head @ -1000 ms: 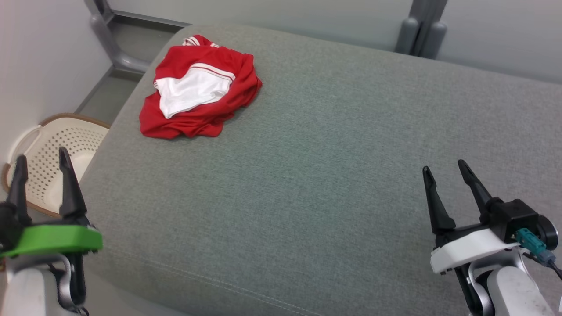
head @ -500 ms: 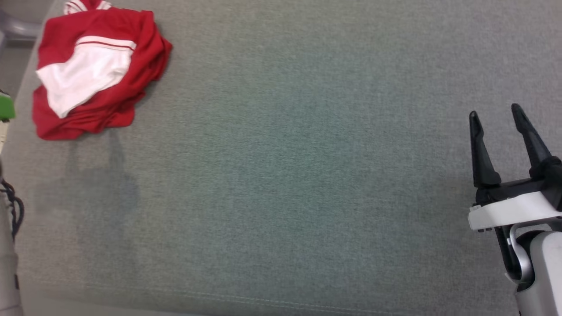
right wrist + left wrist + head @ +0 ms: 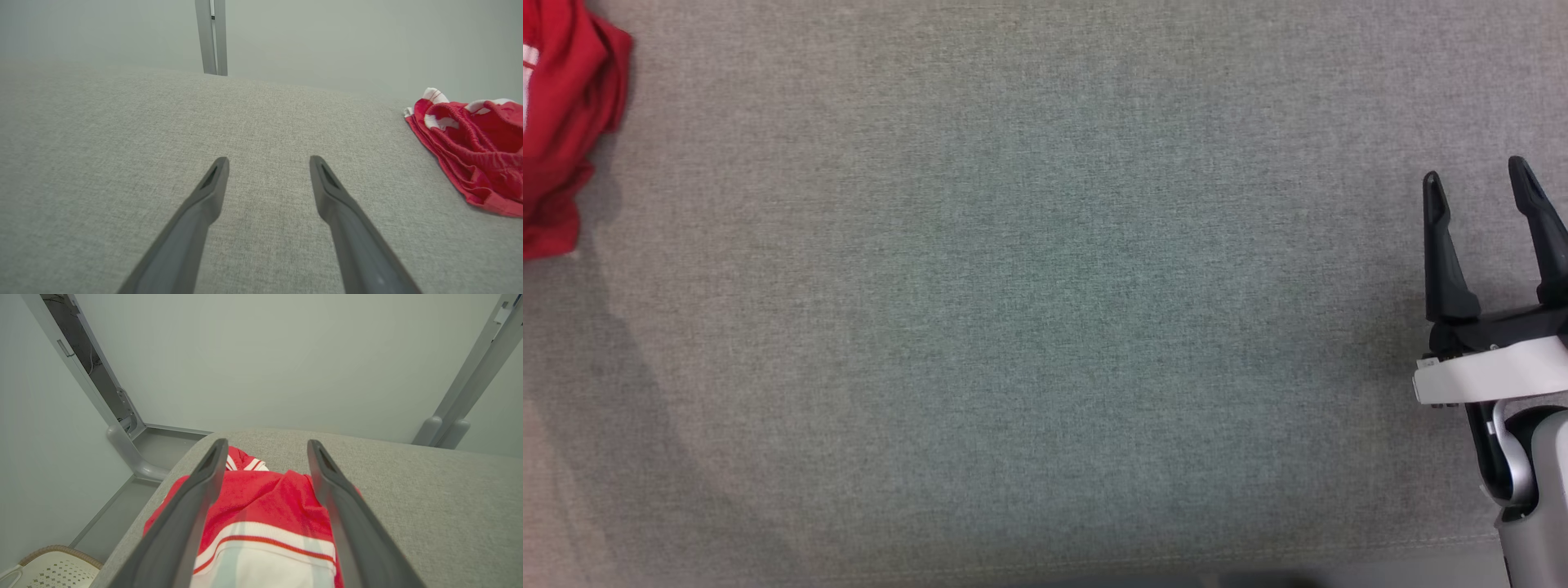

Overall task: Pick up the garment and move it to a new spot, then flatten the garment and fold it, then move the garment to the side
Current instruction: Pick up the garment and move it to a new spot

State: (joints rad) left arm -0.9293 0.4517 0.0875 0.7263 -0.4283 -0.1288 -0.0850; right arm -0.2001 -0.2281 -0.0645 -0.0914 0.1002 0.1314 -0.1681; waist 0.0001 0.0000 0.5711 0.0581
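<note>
Sinking the open left gripper [image 3: 266, 445] deep into the garment [image 3: 261, 494], lower centre, should grip best; right gripper [image 3: 1476, 169] open.

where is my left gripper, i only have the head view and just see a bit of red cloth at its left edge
observer: the left gripper hangs over the crumpled garment; can't tell if it touches.
operator: open or shut
observer: open, jaws wide apart, no cloth pinched.
operator: anything off that side of the cushion
observer: a white perforated basket stands on the floor beside the cushion edge.
</note>
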